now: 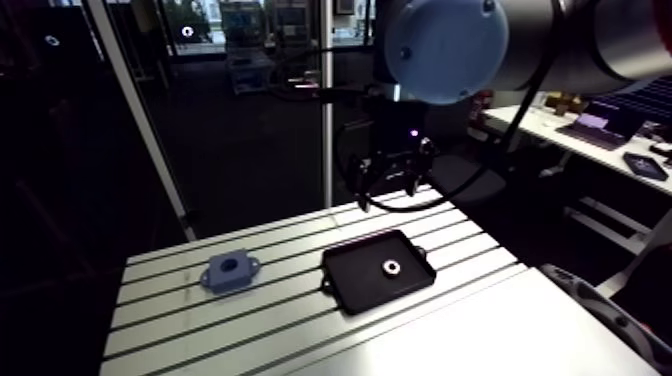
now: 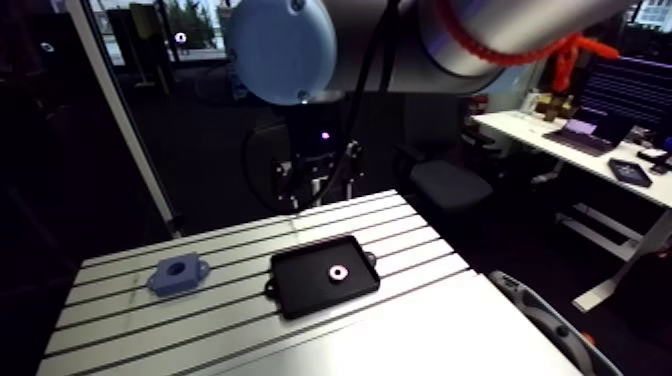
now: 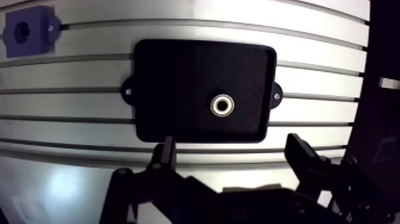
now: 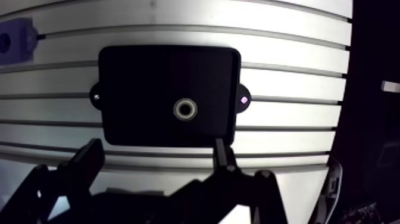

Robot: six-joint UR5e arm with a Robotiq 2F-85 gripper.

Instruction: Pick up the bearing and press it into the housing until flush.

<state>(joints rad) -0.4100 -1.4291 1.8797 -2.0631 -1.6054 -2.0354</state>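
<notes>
As the bearing [image 3: 222,105] lies in the tray [image 3: 172,71], the pincer [image 3: 231,144] gapes wide, empty.

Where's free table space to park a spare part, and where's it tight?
Biggest bare patch: smooth table front, near side of the tray. Also the slotted strip between housing and tray. Tight by the tray's far edge, where the open gripper hangs; the bearing occupies the tray's middle.

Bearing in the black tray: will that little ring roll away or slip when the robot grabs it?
The bearing lies flat in the tray, so it probably won't roll unless tipped on edge. It looks like shiny metal: likely stiff, heavy for its size, maybe slippery in the gripper.
</notes>
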